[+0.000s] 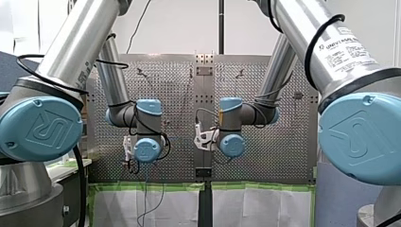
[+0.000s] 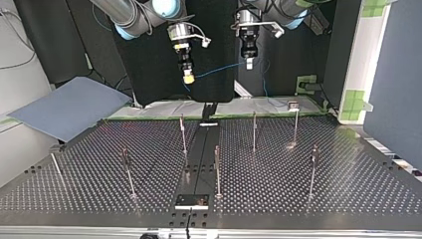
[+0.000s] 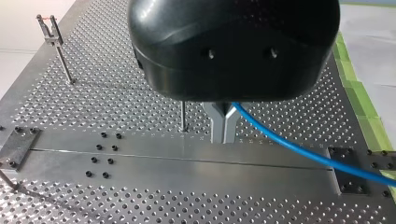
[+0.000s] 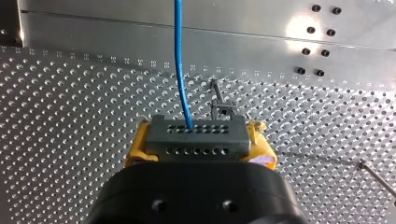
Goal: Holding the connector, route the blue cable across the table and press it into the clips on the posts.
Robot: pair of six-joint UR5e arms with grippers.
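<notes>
Blue cable (image 2: pixel 219 69) stretched nearly level, long axis across the top view, high above perforated worktop (image 2: pixel 298 189). Grey connector (image 4: pixel 196 135) at one end, clamped between yellow pads of right end effector (image 4: pixel 200 142). Left end effector (image 3: pixel 223 130) pinched closed on the cable. Thin posts (image 2: pixel 217 169) upright below, dark backdrop behind.

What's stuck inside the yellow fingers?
A grey connector with rows of little holes, gripped by my right gripper between its yellow pads. The blue cable comes out of one hole. The gripper's black body covers the connector's near end, so that part cannot be seen.
</notes>
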